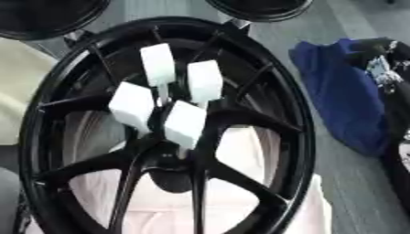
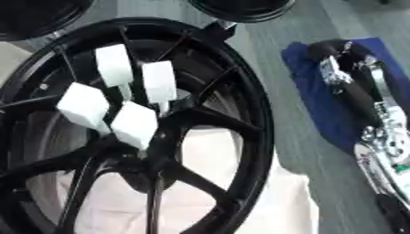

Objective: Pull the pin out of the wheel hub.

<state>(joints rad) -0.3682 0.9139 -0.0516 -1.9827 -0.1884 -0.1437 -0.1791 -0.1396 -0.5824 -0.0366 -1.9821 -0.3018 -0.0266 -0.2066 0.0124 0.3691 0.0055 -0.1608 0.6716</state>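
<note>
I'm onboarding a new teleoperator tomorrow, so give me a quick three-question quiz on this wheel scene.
1. How many white blocks stand up around the hub of the black wheel rim?
2. True or false: a robot hand is gripping one of the white blocks.
3. What lies to the right of the wheel rim? A) a red toolbox B) a blue cloth C) a yellow bucket

Key: 1) four; 2) false, nothing touches the blocks; 3) B.
</note>
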